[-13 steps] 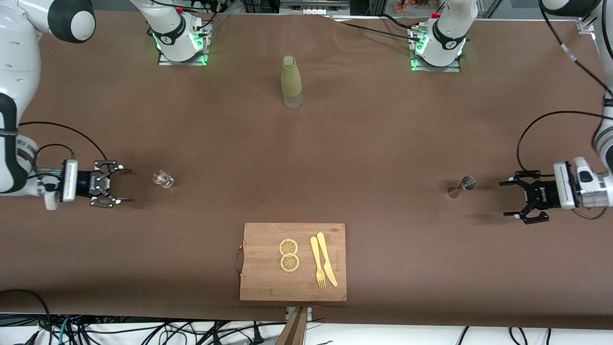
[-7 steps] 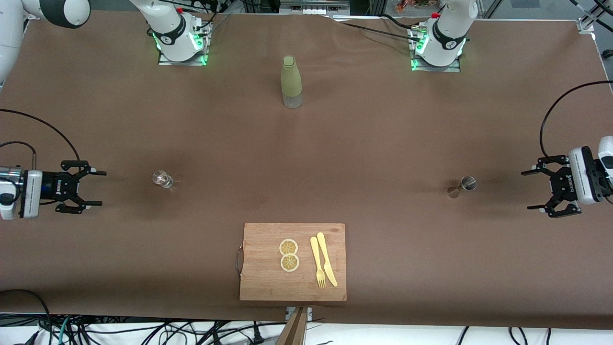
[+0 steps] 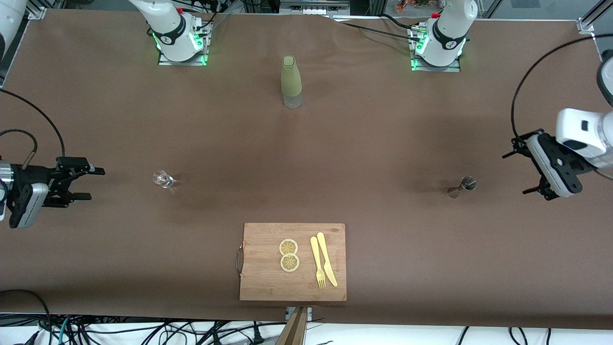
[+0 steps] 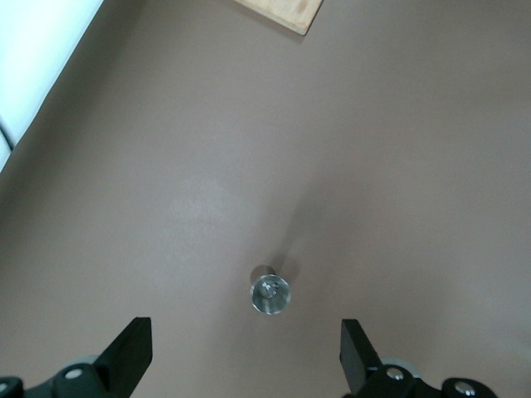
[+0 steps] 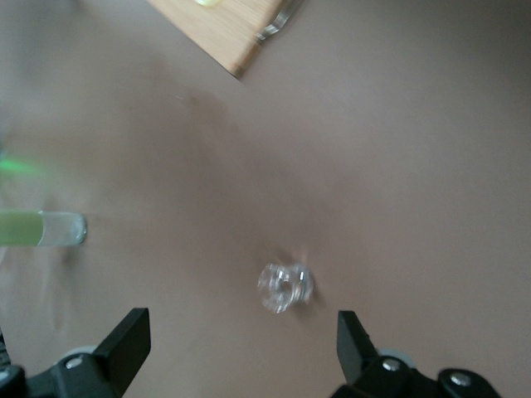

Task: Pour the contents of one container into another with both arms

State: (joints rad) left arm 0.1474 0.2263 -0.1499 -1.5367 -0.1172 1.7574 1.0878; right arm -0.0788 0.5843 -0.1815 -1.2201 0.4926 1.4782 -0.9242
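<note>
A small clear glass (image 3: 163, 179) (image 5: 284, 286) stands on the brown tablecloth toward the right arm's end. My right gripper (image 3: 93, 183) (image 5: 241, 344) hovers over the cloth beside it, apart from it, open and holding nothing. A small metal jigger (image 3: 465, 185) (image 4: 270, 295) stands toward the left arm's end. My left gripper (image 3: 515, 174) (image 4: 242, 358) hangs tilted over the cloth beside the jigger, well apart from it, open and holding nothing. Both white arms reach in from the table's ends.
A green bottle (image 3: 291, 81) (image 5: 41, 228) stands mid-table between the two arm bases. Nearer the front camera lies a wooden cutting board (image 3: 261, 282) (image 4: 282, 12) (image 5: 224, 29) bearing two lemon slices (image 3: 289, 255), a yellow fork (image 3: 317, 263) and a knife (image 3: 326, 258).
Both grippers have drawn back from the glass and the jigger toward the table's ends. The left gripper has also risen and tilted. Glass and jigger have stayed in place.
</note>
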